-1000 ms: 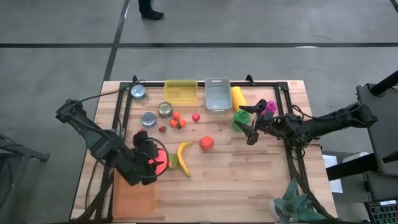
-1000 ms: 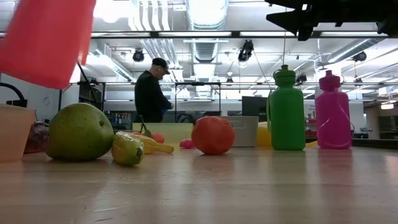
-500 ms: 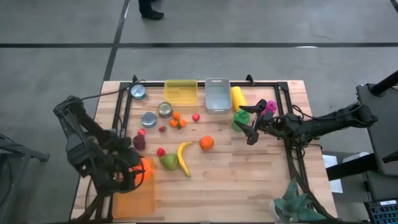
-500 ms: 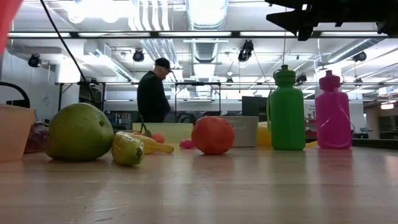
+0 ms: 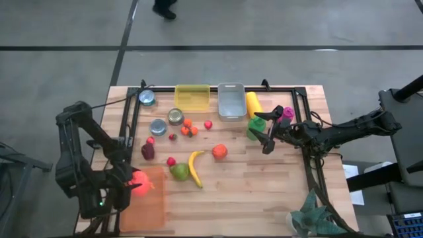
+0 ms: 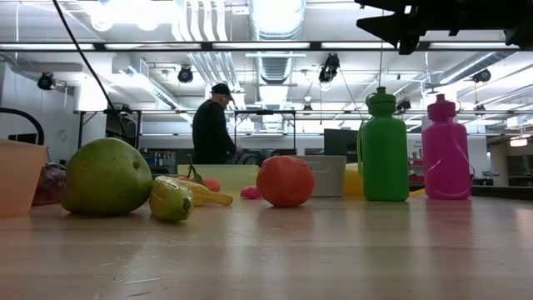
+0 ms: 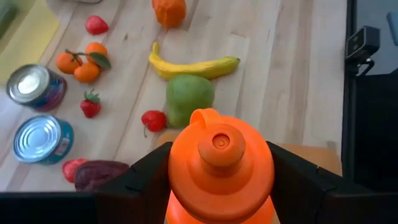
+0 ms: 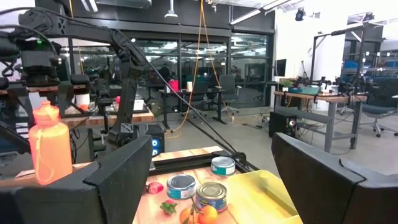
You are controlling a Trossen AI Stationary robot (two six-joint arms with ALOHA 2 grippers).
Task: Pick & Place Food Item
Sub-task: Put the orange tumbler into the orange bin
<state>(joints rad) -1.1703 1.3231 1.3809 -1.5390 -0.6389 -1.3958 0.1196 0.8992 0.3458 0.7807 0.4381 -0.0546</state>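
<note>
we see the left pincer (image 7: 219,186) closed around an orange plastic bottle with a round cap (image 7: 219,163), holding it upright above the translucent orange tray (image 5: 142,206) at the near left corner of the wooden desk (image 5: 264,192). the right pincer (image 5: 268,140) hangs with its fingers spread wide and nothing between them, over the far right side beside the green bottle (image 5: 256,125). a yellow banana (image 5: 194,168), a green pear (image 5: 179,172) and a small orange fruit (image 5: 220,151) lie mid-desk.

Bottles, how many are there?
3. An orange bottle is held by the left gripper over the table's left front. A green bottle and a pink bottle stand together near the right gripper.
</note>
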